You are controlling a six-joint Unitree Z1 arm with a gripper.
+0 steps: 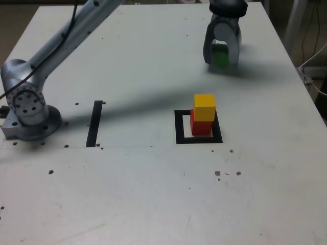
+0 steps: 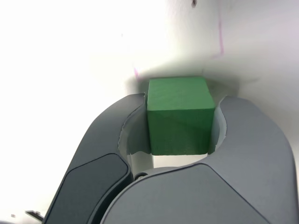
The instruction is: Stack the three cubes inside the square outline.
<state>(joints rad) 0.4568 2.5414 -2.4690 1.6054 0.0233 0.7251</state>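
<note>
1. Three cubes counted: one green cube [image 1: 220, 56], one yellow cube [image 1: 205, 106], one red cube [image 1: 200, 125]. One square outline [image 1: 180, 128], one black strip [image 1: 94, 123], one arm, one gripper [image 1: 221, 57].
2. We see the jaws clamped on the green cube. The wrist view shows the green cube [image 2: 180, 114] pinched on two opposite side faces, one grey finger [image 2: 117, 135] on each side, and the gripper [image 2: 180, 126] points down at the table [image 1: 153, 194].
3. Cubes have no long axis. The green one sits square between the jaws with its top face level. We cannot tell whether it touches the table or is just clear of it.
4. Yellow sits on red as a two-high stack, both upright. Yellow is twisted slightly against red, so its edges do not line up and it overhangs a little toward the exterior view's right.
5. Red stands on the white centre of the outline, inside the black frame.
6. Clock from the stack in the exterior view: the green cube and gripper are at about 1 o'clock, well apart from it, and the black strip is at 9 o'clock, also well apart.
7. The strip's long axis runs 12 to 6 in the exterior view, slightly tilted. The outline's sides run roughly parallel to it.
8. The arm base [image 1: 28, 109] sits at about 9 o'clock beyond the strip.
</note>
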